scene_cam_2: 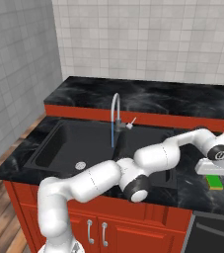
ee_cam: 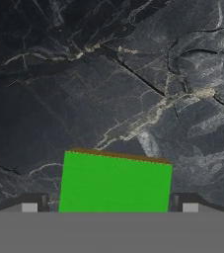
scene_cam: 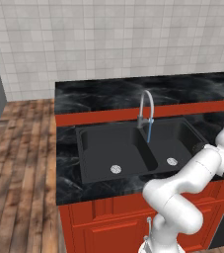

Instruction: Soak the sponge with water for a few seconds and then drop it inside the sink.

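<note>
Small rectangular yellow sponge with green top (ee_cam: pixel 115 182) lay flat on glossy black marbled table (ee_cam: pixel 108 74) right of matte black double-basin sink (scene_cam: pixel 118 148), claw (ee_cam: pixel 109 206) hovered above, jaws wide astride it, contact seemingly none, thin light-blue water streak (scene_cam_2: pixel 112 138) fell from curved grey faucet (scene_cam_2: pixel 115 111).

Bare worktop (ee_cam: pixel 133 74) all round sponge (ee_cam: pixel 114 183); claw (scene_cam_2: pixel 216 174) hangs right over it, fingertips (ee_cam: pixel 30 203) flanking both sides with gaps. Faucet (scene_cam: pixel 146 109) and water (scene_cam: pixel 149 132) stand mid-sink (scene_cam: pixel 103 148); both basins open.
</note>
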